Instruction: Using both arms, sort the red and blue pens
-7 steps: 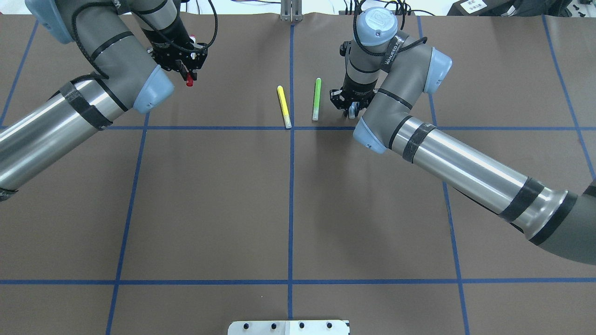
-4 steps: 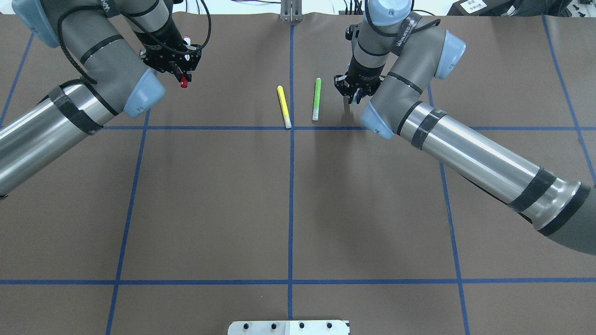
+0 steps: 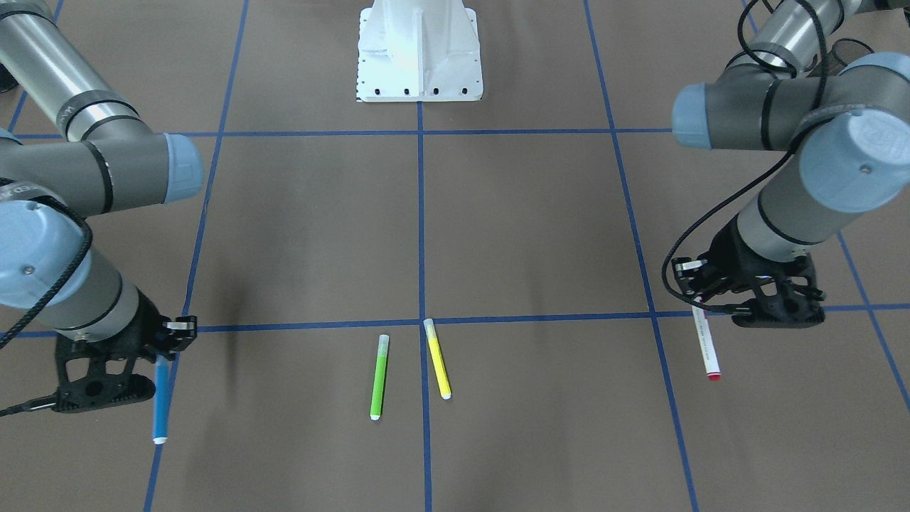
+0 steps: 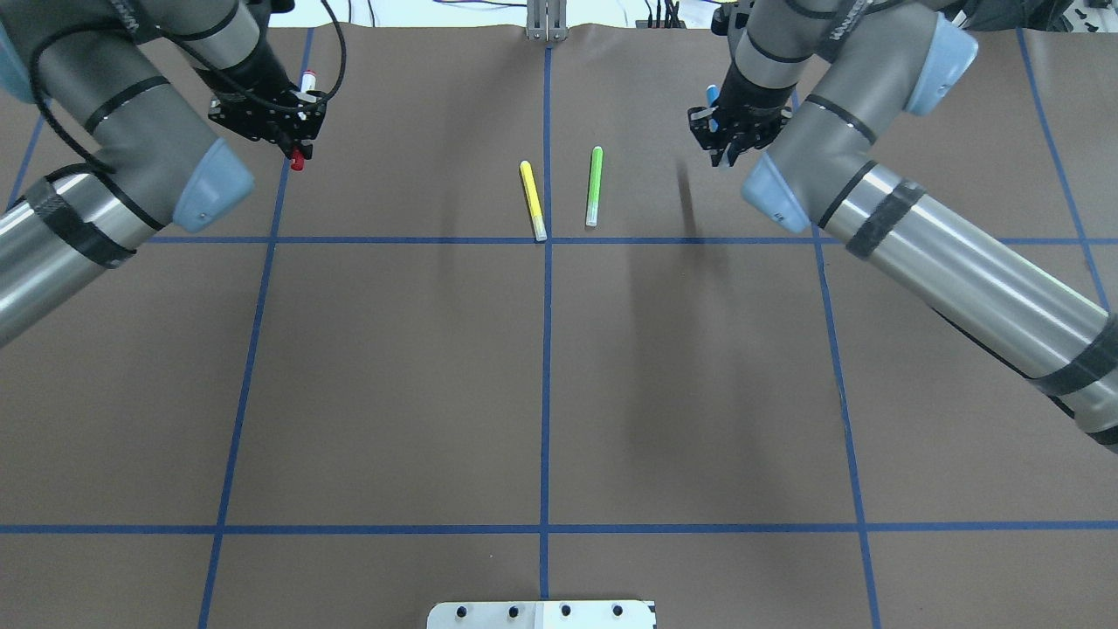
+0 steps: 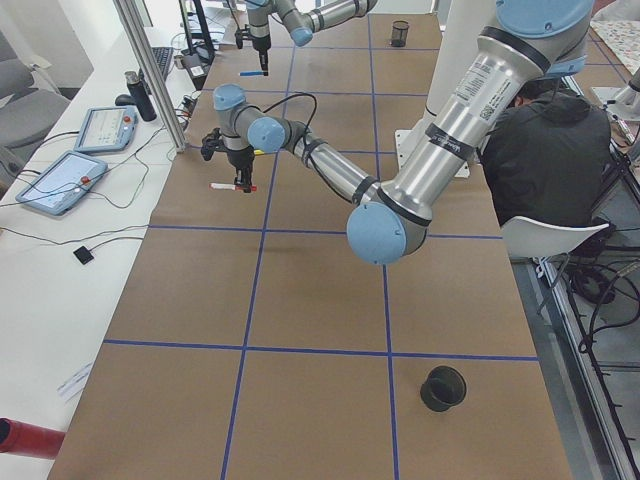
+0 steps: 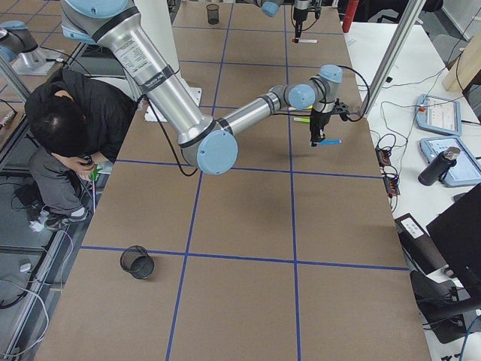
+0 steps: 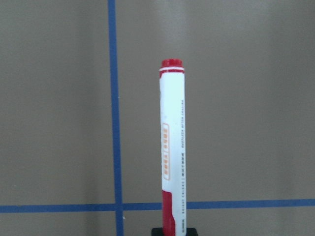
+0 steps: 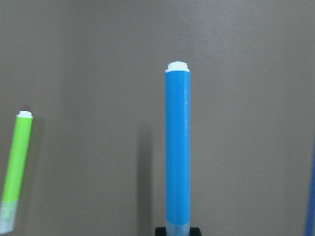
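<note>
Mid-carry, gripping red marker (image 3: 706,345) in left jaws, blue highlighter (image 3: 161,400) in right jaws, above surface (image 3: 533,235). Next: lowering each at its outer side, then releasing.

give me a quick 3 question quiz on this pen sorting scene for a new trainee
1. Which pen is the left gripper holding?
2. The yellow highlighter lies: A) on the robot's left of the green highlighter, apart from it; B) on the robot's right of it; C) crossed over it.
3. True or false: the right gripper holds the blue highlighter clear of the table.
Key: 1. The red marker. 2. A. 3. True.
</note>
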Robot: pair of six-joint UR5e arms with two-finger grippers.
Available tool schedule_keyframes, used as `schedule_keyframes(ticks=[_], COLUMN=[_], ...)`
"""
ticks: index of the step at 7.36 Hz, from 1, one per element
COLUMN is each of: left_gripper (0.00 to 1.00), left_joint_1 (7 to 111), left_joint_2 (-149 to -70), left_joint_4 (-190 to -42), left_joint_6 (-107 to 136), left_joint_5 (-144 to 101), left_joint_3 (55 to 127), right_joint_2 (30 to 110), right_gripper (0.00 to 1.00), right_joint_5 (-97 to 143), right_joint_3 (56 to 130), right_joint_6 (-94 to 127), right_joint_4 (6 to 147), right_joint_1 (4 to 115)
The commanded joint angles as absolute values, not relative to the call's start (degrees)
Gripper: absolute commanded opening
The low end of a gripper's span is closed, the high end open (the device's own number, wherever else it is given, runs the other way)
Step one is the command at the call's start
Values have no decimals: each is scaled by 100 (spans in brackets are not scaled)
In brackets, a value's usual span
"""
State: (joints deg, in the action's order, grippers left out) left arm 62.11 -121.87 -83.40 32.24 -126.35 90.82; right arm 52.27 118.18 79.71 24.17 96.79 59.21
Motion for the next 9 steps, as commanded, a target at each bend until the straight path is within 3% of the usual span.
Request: schedule_keyframes(ticks=[1, 5, 9], left_gripper=[0, 0, 0], left_joint_1=[7009, 8592, 9035], left_joint_2=[-11762, -10498, -8651], left_joint_4=[-7605, -7262, -6710], left_joint_6=[1571, -1444, -1556], left_joint_5=[-12586, -12043, -12032], left_joint_3=[9290, 9299, 9667], right_joint_2=[5973, 7021, 8216], right_gripper=[0, 0, 0], right_joint_5=[10998, 10934, 11233], right_joint_3=[8401, 9034, 10237], right_joint_6=[551, -1252, -1696], right_joint_4=[10229, 10878, 11871], right_joint_1=[6475, 7292, 7865])
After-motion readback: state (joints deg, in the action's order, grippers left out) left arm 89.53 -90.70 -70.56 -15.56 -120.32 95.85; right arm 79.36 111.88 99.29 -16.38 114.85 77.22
